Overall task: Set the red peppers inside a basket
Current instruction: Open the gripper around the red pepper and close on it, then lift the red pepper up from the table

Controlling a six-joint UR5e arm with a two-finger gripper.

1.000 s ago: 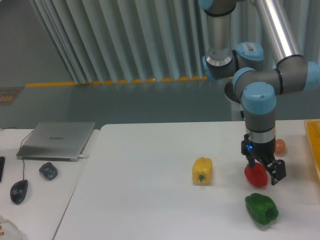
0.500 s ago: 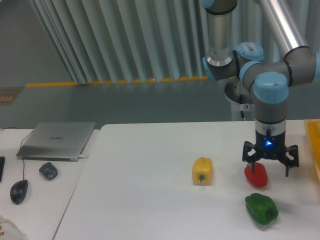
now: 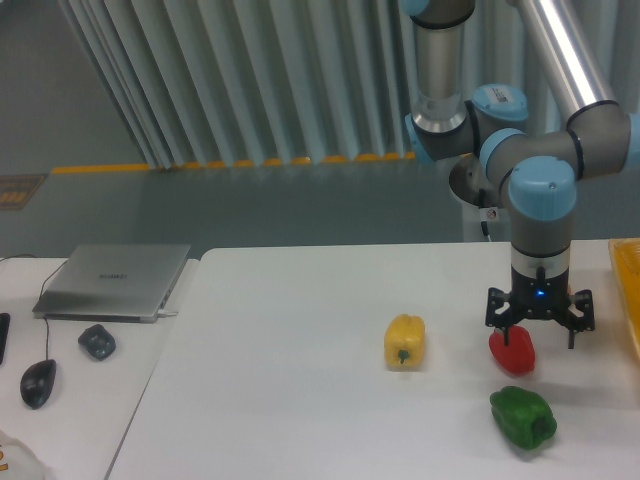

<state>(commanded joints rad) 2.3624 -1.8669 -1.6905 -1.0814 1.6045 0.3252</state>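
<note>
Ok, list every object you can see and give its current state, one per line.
gripper: open, fingers spread near the red pepper
red pepper: on the table, not gripped
yellow pepper: on the table
green pepper: lying on the table
basket: only its edge visible
laptop: closed

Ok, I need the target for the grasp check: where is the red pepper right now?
The red pepper sits on the white table's right part, below and to the left of the end effector's centre, between the yellow pepper and the green pepper.
</note>
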